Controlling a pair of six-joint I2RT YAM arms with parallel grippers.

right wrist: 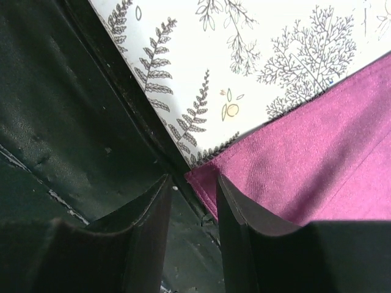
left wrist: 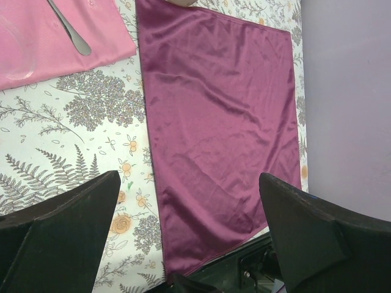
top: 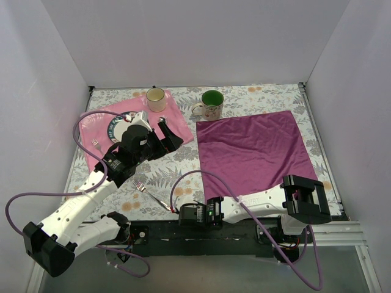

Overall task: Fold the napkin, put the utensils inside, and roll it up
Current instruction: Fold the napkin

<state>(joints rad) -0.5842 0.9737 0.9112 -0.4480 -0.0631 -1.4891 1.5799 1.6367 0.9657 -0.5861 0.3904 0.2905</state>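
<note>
Two end effectors: the left end effector [left wrist: 189, 235] gapes wide and empty above the counter [left wrist: 73, 152]. The right end effector [right wrist: 193, 178] is narrowly parted, tips at the napkin's [right wrist: 317, 152] near-left corner.

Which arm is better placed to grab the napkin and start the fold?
Right. The right gripper sits at the napkin's near corner, jaws slightly apart at its hem. The left gripper hangs wide open by the pink mat, off the napkin.

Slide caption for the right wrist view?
Right hand, slightly open, at the corner of the dark magenta square cloth napkin on the floral tablecloth.
</note>
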